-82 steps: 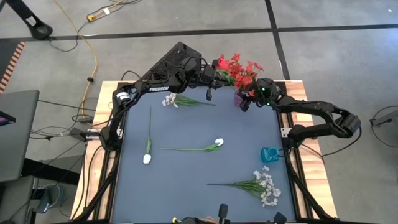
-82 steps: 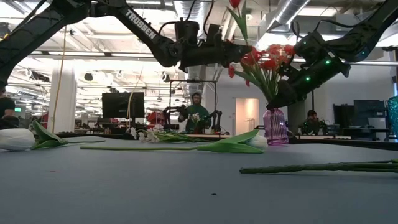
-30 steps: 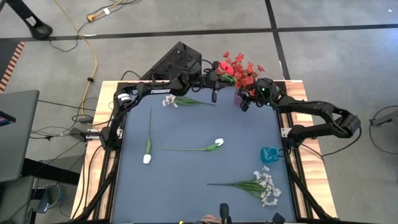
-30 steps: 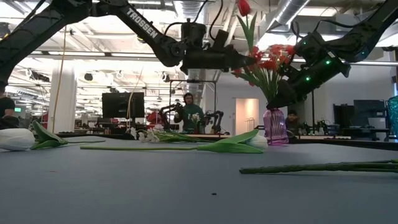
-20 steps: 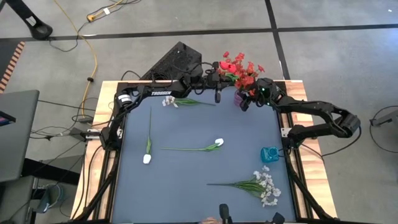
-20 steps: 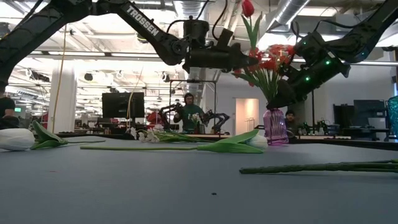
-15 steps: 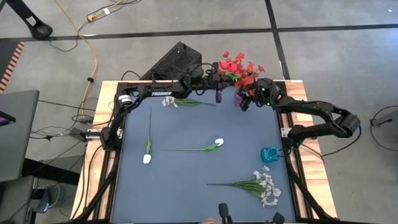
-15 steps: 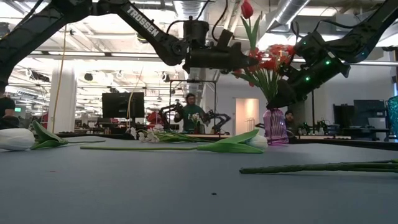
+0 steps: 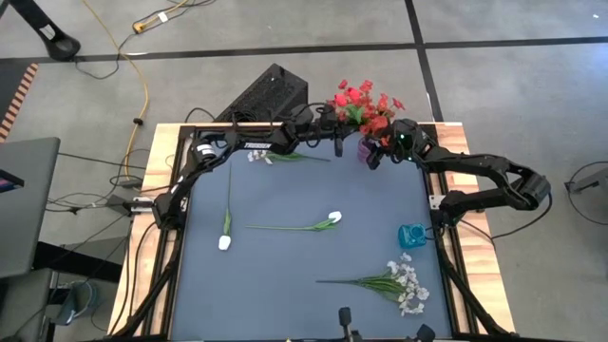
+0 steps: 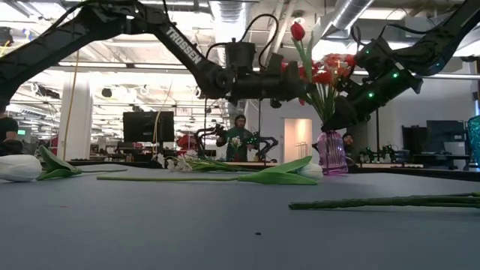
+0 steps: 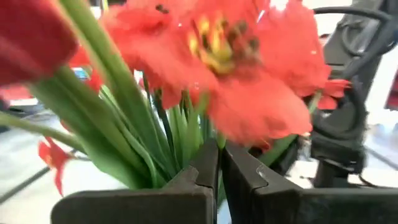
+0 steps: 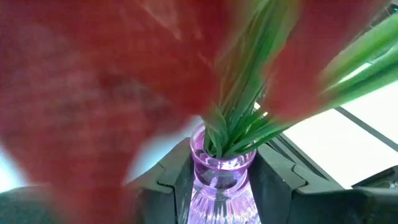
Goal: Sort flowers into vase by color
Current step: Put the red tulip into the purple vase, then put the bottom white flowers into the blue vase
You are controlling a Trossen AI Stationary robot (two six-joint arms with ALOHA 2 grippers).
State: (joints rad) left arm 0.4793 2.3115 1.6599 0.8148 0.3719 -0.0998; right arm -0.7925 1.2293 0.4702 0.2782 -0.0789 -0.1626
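A purple glass vase (image 10: 331, 154) stands at the table's far right corner with a bunch of red flowers (image 9: 364, 103) in it. My right gripper (image 12: 221, 186) is shut on this vase. My left gripper (image 11: 219, 171) hovers beside the bunch above the vase, shut on a red tulip (image 10: 298, 31) whose head stands above the others. Two white tulips (image 9: 334, 218) (image 9: 225, 241) and two white blossom sprays (image 9: 407, 285) (image 9: 257, 154) lie flat on the blue mat. A blue vase (image 9: 411, 235) stands at the right edge. My left gripper pinches the red tulip's green stem (image 11: 217, 142) between its two fingers, coming level from the table's left, across the stem. The tulip stands nearly upright, lifted, its lower stem running down among the other stems toward the vase mouth. My right gripper clasps the purple vase at its neck (image 12: 222, 169), one finger (image 12: 179, 183) on each side, slanting down from the right. The vase stands upright on the mat.
A black box (image 9: 273, 90) sits just beyond the far edge, behind my left arm. The mat's middle and near left are bare between the lying flowers. People and screens show in the room beyond the table in the low view.
My left gripper has moved right toward the purple vase and come down a little, staying shut. The red tulip has come down with it, its head now closer above the bunch. My right gripper and the vase have kept still.
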